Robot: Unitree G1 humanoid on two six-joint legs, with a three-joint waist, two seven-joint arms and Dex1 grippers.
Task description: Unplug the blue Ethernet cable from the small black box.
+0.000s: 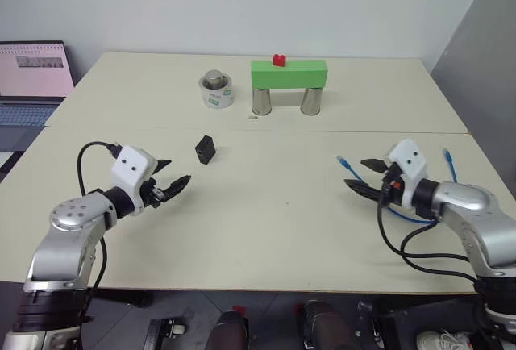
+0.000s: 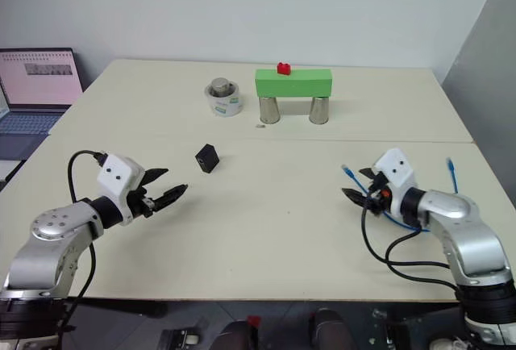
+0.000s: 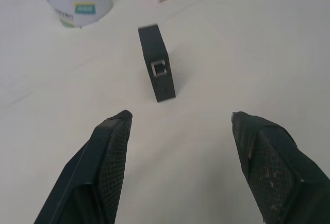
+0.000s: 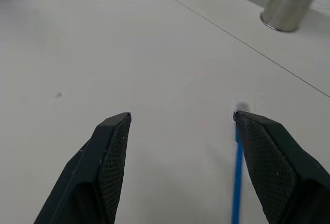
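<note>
The small black box (image 1: 205,149) stands on edge on the table, left of centre, and its port (image 3: 159,68) faces my left gripper with nothing plugged into it. My left gripper (image 1: 176,171) is open, a short way in front of the box and apart from it. The blue Ethernet cable (image 1: 403,214) lies loose on the table at the right, with one plug (image 1: 342,159) near my right gripper (image 1: 356,172) and the other plug (image 1: 446,155) further right. That gripper is open and holds nothing. In the right wrist view the cable (image 4: 237,172) runs beside one finger.
At the back stands a green block (image 1: 288,74) on two metal cans, with a small red piece (image 1: 279,60) on top. A white roll (image 1: 216,91) with a metal cylinder in it sits to their left. A laptop (image 1: 31,80) is at the far left.
</note>
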